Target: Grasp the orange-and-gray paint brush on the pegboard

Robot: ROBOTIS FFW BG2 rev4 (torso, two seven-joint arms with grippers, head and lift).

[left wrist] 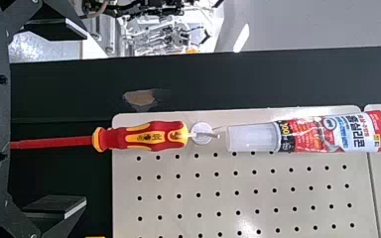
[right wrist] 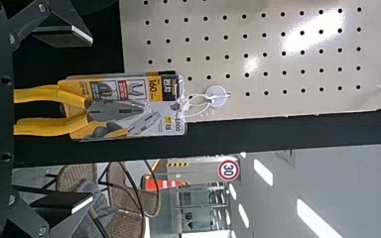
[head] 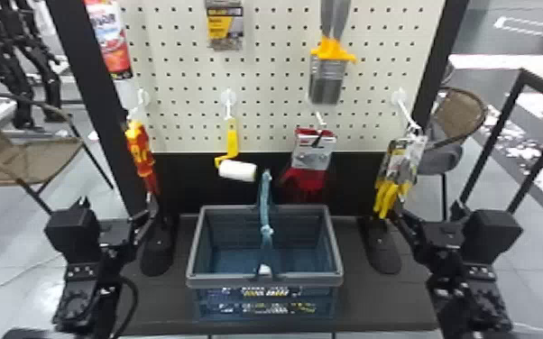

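The orange-and-gray paint brush (head: 329, 67) hangs high on the pegboard (head: 275, 108), right of centre, handle up and bristles down. My left gripper (head: 144, 218) is low at the board's left side, just under a red-and-yellow screwdriver (head: 140, 153). In the left wrist view its fingers (left wrist: 59, 29) stand wide apart and open around the screwdriver's shaft (left wrist: 49, 143) without touching it. My right gripper (head: 402, 221) is low at the board's right side, below the packaged yellow pliers (head: 397, 173). It is open too, its fingers (right wrist: 62, 30) spread on either side of the pliers' handles (right wrist: 44, 111). Both grippers are far below the brush.
A grey-blue basket (head: 264, 275) with an upright handle sits on the black table (head: 374, 297) between the arms. A sealant tube (head: 108, 36), a yellow roller (head: 234, 158), red gloves (head: 309, 167) and a carded item (head: 224, 22) also hang on the board. Black stand feet (head: 158, 248) flank the basket.
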